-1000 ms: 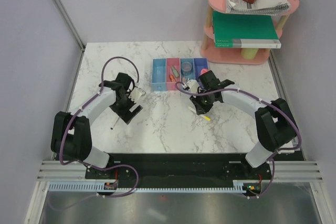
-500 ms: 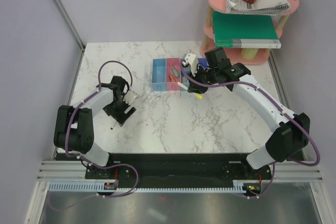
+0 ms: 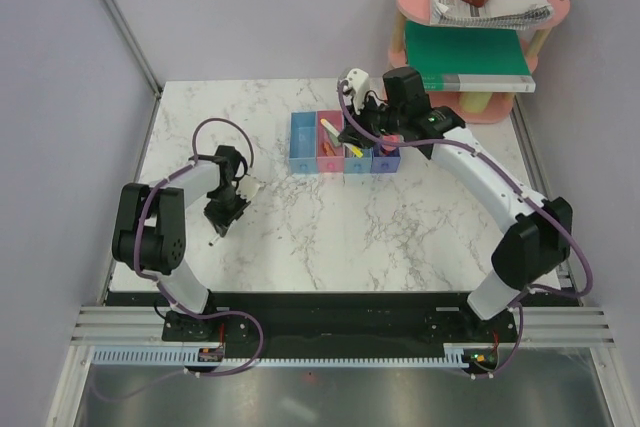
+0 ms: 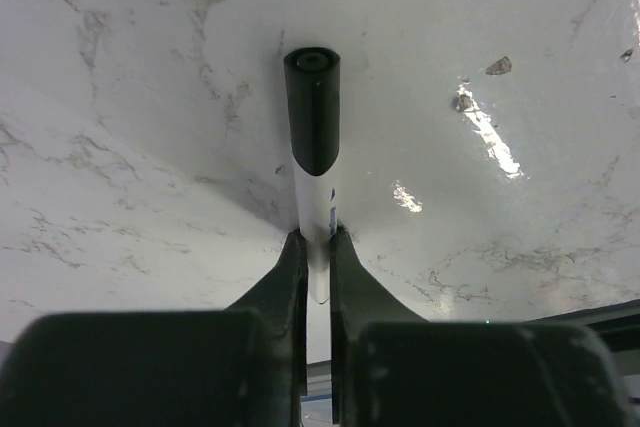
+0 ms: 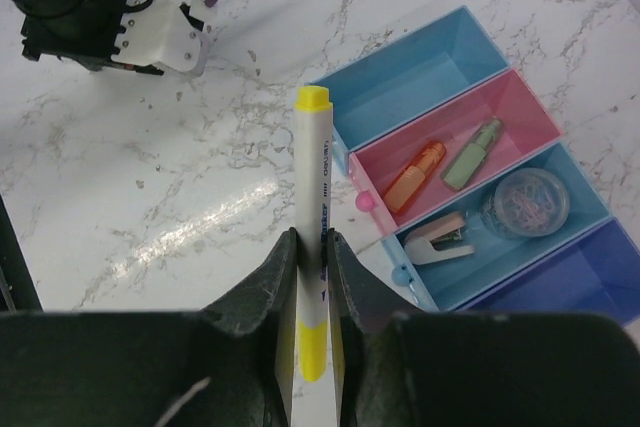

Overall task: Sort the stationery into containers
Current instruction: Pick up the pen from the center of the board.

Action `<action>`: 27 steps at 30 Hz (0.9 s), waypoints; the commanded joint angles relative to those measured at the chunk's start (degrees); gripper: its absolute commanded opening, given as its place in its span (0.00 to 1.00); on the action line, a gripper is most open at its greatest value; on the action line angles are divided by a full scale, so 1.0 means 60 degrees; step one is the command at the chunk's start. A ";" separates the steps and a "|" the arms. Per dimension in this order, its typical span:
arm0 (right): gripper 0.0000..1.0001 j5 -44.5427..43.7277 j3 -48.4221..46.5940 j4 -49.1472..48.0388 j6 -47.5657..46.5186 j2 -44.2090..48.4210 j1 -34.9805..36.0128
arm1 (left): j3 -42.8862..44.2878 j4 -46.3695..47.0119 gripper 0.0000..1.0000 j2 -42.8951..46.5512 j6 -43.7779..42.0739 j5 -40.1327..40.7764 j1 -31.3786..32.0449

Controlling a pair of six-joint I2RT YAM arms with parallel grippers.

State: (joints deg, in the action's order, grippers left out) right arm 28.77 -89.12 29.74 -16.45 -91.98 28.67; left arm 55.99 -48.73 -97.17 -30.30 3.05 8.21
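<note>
R gripper [image 5: 312,247] is pinching a yellow highlighter [image 5: 313,177] (white barrel, blue print) and holding it above the bin row [image 5: 420,77]: delivery step. Next: lining up over one compartment, prob. the pink bin [image 5: 510,102], then releasing. L gripper [image 4: 318,247] is clamping a black-capped white pen [image 4: 312,107] lying on the marble table [image 4: 500,47].

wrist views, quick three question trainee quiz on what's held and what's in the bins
1. True or false: the pink bin holds two items.
2. The right hand grips: A an eraser, B a yellow highlighter, C a ruler.
3. Which hand holds the black-capped pen?
Key: 1 true. 2 B. 3 the left hand.
</note>
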 commanded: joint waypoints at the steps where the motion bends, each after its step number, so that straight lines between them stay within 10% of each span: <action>1: 0.22 -0.0020 -0.0439 -0.2094 0.1201 -0.1101 0.0042 | -0.0015 0.0636 0.02 -0.0388 -0.0003 -0.0142 -0.0108; 27: 0.22 0.0507 -0.3472 -0.5425 0.4997 -0.7183 0.0056 | 0.3456 -0.0097 0.02 0.3127 0.1462 -0.4565 -0.0108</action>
State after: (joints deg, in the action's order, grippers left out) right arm 30.94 -109.34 -0.19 12.47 -132.90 28.67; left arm 71.83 -50.74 -81.62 -25.34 -17.61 7.73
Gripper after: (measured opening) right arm 0.203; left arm 0.049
